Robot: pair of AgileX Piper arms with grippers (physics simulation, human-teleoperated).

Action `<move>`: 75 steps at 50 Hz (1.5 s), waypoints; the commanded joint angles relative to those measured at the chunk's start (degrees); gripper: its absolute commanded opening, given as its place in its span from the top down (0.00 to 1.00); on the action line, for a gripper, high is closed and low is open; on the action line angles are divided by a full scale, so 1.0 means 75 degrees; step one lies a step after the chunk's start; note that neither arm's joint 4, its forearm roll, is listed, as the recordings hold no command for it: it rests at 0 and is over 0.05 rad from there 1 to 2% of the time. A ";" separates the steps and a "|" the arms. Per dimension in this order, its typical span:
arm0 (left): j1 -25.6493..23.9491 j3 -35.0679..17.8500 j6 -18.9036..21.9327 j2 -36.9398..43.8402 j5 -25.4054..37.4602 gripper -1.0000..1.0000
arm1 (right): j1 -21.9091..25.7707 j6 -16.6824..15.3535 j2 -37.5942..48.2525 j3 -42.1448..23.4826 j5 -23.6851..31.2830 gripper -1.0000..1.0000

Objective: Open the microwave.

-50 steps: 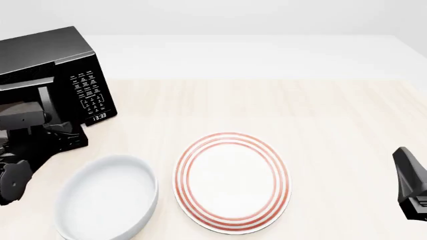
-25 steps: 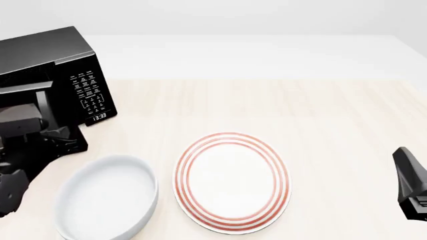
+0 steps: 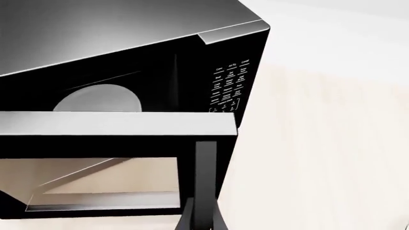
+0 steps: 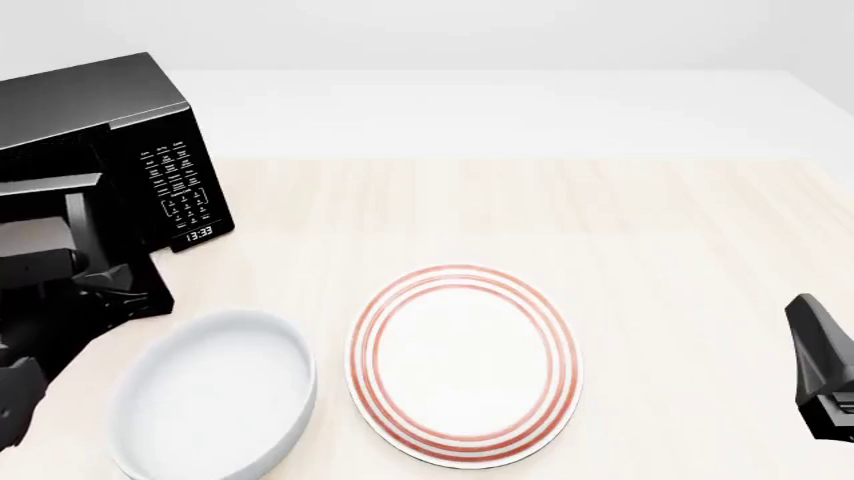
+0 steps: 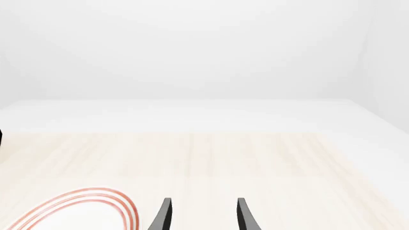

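The microwave (image 4: 127, 150) stands at the table's (image 4: 641, 220) far left corner with its door (image 3: 115, 129) swung open, the left gripper (image 3: 201, 218) clamped on the door's handle (image 3: 204, 167), while right of the microwave sit a white bowl (image 4: 214, 405) and a red-ringed plate (image 4: 465, 362), and farthest right the right gripper (image 5: 201, 215) hangs with fingers apart.

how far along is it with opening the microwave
Partly done: the microwave door is swung off the front, showing the turntable inside. In hand: the left gripper is closed on the door handle. Left: pulling the door wider. The right gripper hangs open, idle.
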 commanded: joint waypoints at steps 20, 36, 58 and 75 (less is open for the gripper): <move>-0.0571 0.0212 -0.0178 -0.0784 0.0007 1.00 | 0.0000 0.0000 0.0000 0.0000 0.0000 0.00; -0.0743 0.0402 -0.0245 -0.1414 0.0512 1.00 | -0.0001 0.0000 0.0000 0.0000 0.0000 0.00; -0.0773 0.0668 -0.0287 -0.1564 0.0478 1.00 | 0.0002 -0.0001 0.0001 0.0000 0.0001 0.00; -0.0643 0.0615 -0.0333 -0.1354 0.0315 1.00 | -0.0002 0.0000 -0.0001 0.0000 0.0000 0.00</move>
